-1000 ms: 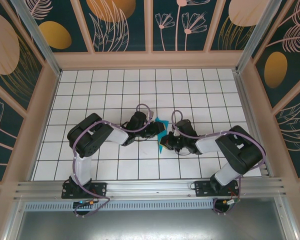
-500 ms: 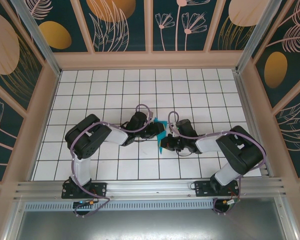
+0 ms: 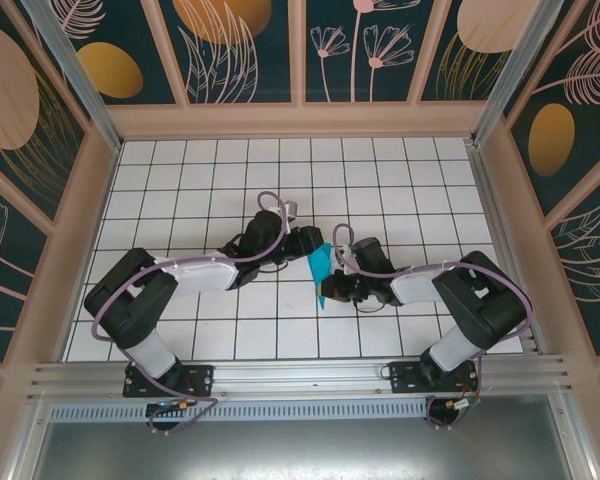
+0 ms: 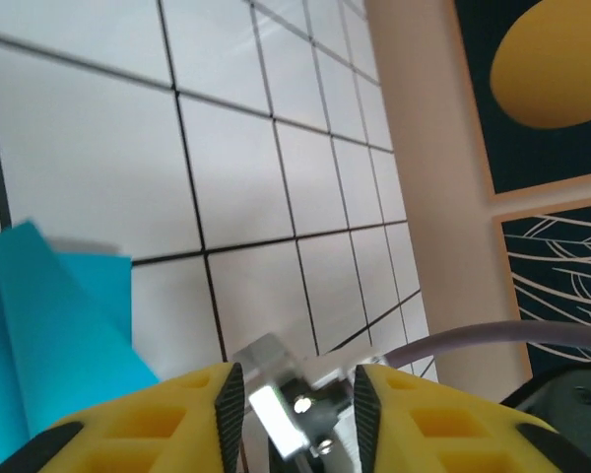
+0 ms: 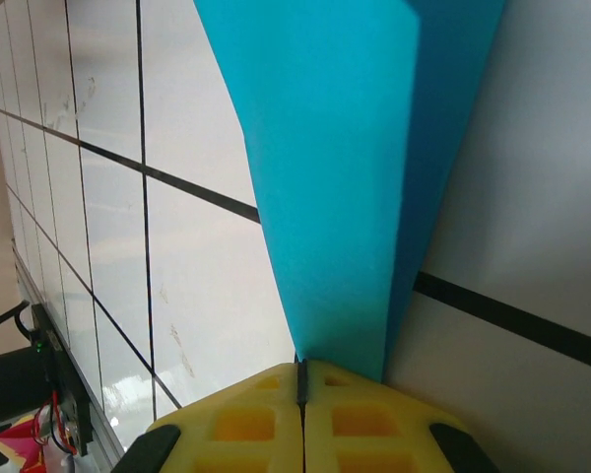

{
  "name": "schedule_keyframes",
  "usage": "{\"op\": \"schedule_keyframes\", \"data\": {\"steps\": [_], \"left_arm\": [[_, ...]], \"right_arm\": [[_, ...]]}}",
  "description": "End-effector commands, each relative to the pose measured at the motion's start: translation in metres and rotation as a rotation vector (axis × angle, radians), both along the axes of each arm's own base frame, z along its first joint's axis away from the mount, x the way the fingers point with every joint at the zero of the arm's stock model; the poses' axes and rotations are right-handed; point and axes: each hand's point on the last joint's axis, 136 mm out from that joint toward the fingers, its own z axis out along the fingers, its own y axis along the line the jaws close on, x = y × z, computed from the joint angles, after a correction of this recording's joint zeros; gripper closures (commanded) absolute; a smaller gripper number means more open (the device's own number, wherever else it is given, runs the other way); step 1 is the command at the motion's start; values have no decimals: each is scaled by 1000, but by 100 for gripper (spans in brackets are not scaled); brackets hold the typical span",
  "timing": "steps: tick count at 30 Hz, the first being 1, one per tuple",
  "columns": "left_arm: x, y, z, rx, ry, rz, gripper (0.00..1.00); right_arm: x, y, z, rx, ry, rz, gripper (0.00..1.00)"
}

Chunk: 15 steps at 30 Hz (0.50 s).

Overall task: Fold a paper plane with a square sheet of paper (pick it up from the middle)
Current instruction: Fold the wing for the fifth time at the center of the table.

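The teal-blue sheet of paper point(image 3: 321, 266) is folded into a slim pointed shape and stands tilted above the tiled floor between both grippers. My right gripper point(image 3: 329, 290) is shut on its narrow lower end; in the right wrist view the paper point(image 5: 345, 177) fans upward from the closed yellow fingertips point(image 5: 301, 379). My left gripper point(image 3: 310, 246) sits by the paper's upper left edge. In the left wrist view its jaws point(image 4: 297, 394) stand apart with nothing between them, and the paper point(image 4: 59, 335) lies off to the left.
White tiled floor point(image 3: 200, 190) stretches all round, walled by beige frames and dark patterned panels point(image 3: 40, 150). A metal rail point(image 3: 300, 378) runs along the near edge. Part of the right arm's metal fitting point(image 4: 276, 414) shows beyond the left jaws.
The left arm has stretched out, its elbow swinging down and to the left, and its gripper shifted slightly up and left. The right gripper keeps its hold almost unmoved.
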Motion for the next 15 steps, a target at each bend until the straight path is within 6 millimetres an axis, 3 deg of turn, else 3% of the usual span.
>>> {"op": "schedule_keyframes", "data": {"steps": [1,15], "left_arm": [[-7,7,-36,106,45,-10,68],[-18,-9,-77,74,125,-103,73]], "right_arm": [[-33,-17,-28,-85,148,49,91],[-33,-21,-38,-122,171,38,91]]}}
